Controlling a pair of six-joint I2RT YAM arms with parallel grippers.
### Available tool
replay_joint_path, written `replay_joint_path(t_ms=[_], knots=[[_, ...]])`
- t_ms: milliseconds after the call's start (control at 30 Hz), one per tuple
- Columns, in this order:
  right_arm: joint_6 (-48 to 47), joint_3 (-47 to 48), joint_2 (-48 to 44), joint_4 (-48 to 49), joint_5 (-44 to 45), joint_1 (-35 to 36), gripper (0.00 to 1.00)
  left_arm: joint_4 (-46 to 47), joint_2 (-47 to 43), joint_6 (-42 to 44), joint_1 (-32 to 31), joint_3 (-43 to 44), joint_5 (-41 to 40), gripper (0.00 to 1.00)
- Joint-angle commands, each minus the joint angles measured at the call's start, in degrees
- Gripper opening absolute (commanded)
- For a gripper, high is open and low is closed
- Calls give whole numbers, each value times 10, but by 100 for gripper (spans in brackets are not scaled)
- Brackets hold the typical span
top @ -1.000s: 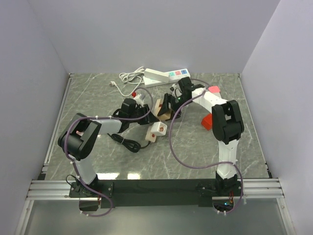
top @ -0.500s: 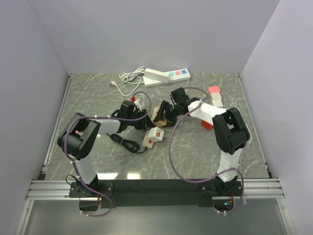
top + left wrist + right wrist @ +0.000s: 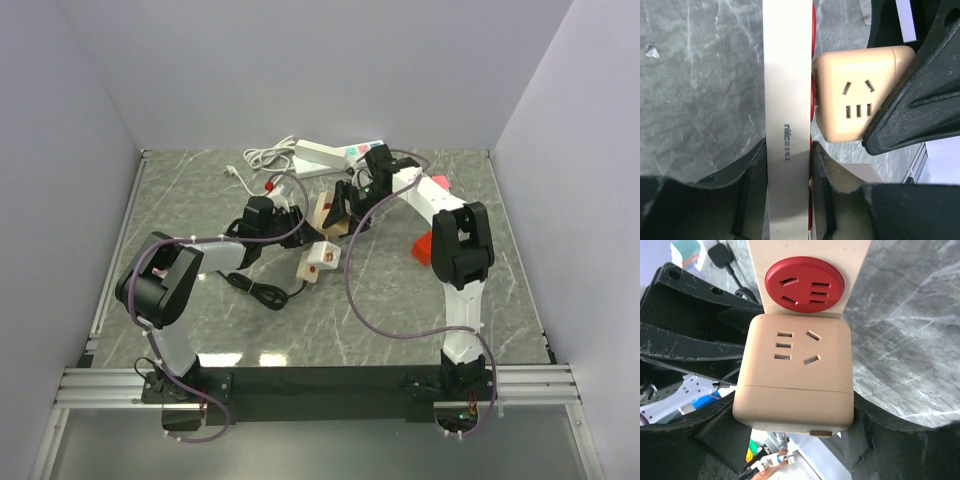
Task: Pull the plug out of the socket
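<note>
My left gripper [image 3: 288, 218] [image 3: 788, 150] is shut on a flat white socket strip [image 3: 787, 75] with round red outlets [image 3: 804, 284]. My right gripper [image 3: 347, 205] [image 3: 792, 407] is shut on a beige cube adapter [image 3: 795, 375] [image 3: 860, 95] [image 3: 329, 214] that sits against the strip's red side. I cannot see its prongs. Both are held just above the table, fingers facing each other. A small black plug [image 3: 720, 255] on a thin black cord shows at the top left of the right wrist view, apart from both grippers. The black cord lies coiled [image 3: 257, 291] on the table.
A second pale cube with a red spot [image 3: 318, 262] is just near of the grippers. A long white power strip [image 3: 335, 155] with coloured buttons and a white cord [image 3: 262, 158] lies at the back. A red block [image 3: 425, 248] and a pink one [image 3: 437, 183] lie right.
Both grippers with the strip and cube swung toward the near side, then back toward the far side. The pale cube below them shifted with them. Both grips stayed shut.
</note>
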Motion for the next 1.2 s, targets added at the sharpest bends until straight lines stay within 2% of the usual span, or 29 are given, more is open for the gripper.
replay_joint_path(t_ms=[0, 100, 133, 167, 233, 267, 367, 433, 500, 567, 667, 700, 733, 800, 933, 1167], knots=[[-31, 18, -53, -18, -102, -44, 0, -179, 32, 45, 25, -46, -69, 1], [39, -67, -108, 92, -32, -1, 0, -184, 33, 47, 26, -39, -70, 1], [63, -89, -139, 118, 29, 11, 0, -185, 33, 47, 27, -34, -70, 1], [116, -137, -153, 176, 58, 37, 0, -187, 33, 49, 27, -31, -70, 1], [182, -177, -188, 217, 122, 59, 0, -191, 33, 49, 29, -29, -71, 1], [198, -208, -197, 251, 136, 77, 0, -192, 33, 49, 30, -26, -70, 1], [224, -235, -216, 272, 151, 88, 0, -195, 29, 49, 34, -23, -70, 1], [205, -216, -196, 244, 119, 85, 0, -196, 29, 51, 36, -23, -70, 1], [145, -156, -182, 161, 121, 73, 0, -197, 26, 52, 39, -25, -69, 1], [135, -144, -193, 152, 126, 47, 0, -194, 22, 52, 42, -30, -69, 1], [141, -119, -198, 123, 168, -29, 0, -195, 15, 50, 44, -32, -66, 1], [138, -104, -192, 101, 229, -45, 0, -197, 11, 50, 44, -31, -64, 1], [133, -87, -175, 80, 253, -79, 0, -199, 9, 48, 45, -28, -63, 1], [128, -44, -157, 36, 326, -106, 0, -207, -3, 47, 45, -25, -61, 1], [116, 14, -91, -18, 407, -152, 0, -221, -30, 45, 45, -9, -61, 1], [100, 51, -17, -40, 417, -181, 0, -240, -41, 34, 48, 23, -64, 1]])
